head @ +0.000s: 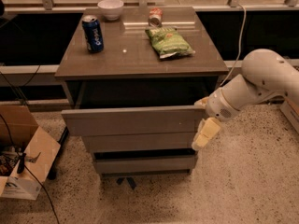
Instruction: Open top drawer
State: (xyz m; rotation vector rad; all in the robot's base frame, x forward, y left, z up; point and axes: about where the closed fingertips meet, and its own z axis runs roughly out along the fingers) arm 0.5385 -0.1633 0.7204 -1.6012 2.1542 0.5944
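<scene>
Where the floor lies nearest:

1. Box point(21, 160). Cardboard, flaps open, left of the cabinet and apart from it. It has no part in the task.
2. Narrowest drawer front point(145, 163). Lowest of the three, standing out more than the middle one.
3. Mid drawer front point(140, 142). Just above the narrowest, standing out least.
4. Top drawer point(133, 120). Widest front, standing out furthest, with a dark gap behind it under the surface. Judged partly open, with travel likely left.
5. Tool point(205, 133). Cream, at the right end of the top drawer's front, touching or just beside that edge. The front has no handle, so the end edge is the likely purchase for a pull. The tool is apart.
6. Arm point(261, 80). White, reaching in from the right, off to the side of the drawer's path.
7. Surface point(140, 62). It carries a blue can point(93, 33) upright at left and a green bag point(169, 42) flat at right. A bowl point(110, 8) and a small tin point(155, 17) sit at the back. All are set back from the front edge, so a pull should leave them undisturbed.
</scene>
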